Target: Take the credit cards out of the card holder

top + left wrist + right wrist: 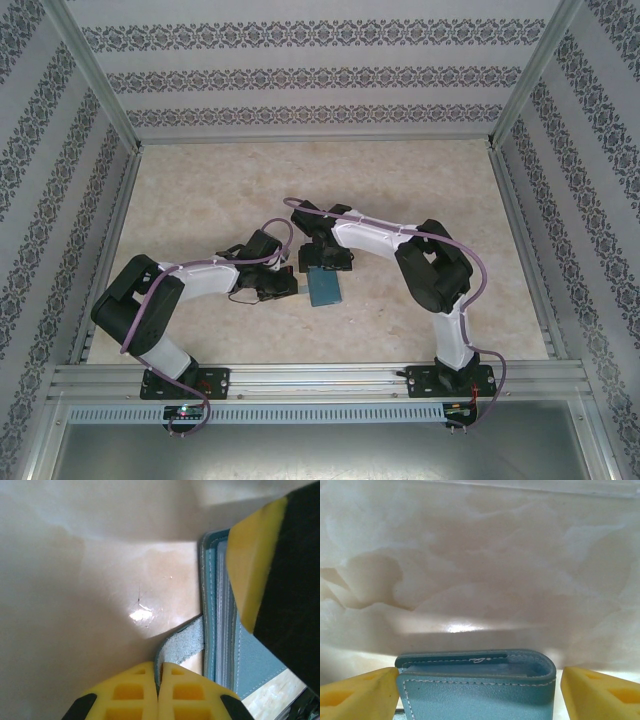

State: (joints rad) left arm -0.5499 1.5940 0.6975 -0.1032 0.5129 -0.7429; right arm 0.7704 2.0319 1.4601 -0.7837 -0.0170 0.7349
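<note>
**Left pincer (159, 674) clamps the tab (182, 645); right pincer (479, 681) stands wide around the card holder (475, 687)**

Yellow fingers (127, 695) of the left pincer fill the bottom of the left wrist view. They are clenched together, with the holder's blue-grey tab nipped between their tips. The tab curves from them up to the edge of the card holder, a teal case with pale stitching along its border. It lies closed and flat on the bench (420, 180). Thin pale layers (223, 610) show edge-on between its covers; whether they are cards cannot be told.

In the right wrist view the right pincer is released. One yellow finger (357, 695) stands at each side of the holder's folded end. The finger on the left of that view is at the holder's edge, and the other stands apart from it.

From above, the holder sits near the middle of the marbled beige bench, just in front of the right pincer, with the left pincer at its left edge.
</note>
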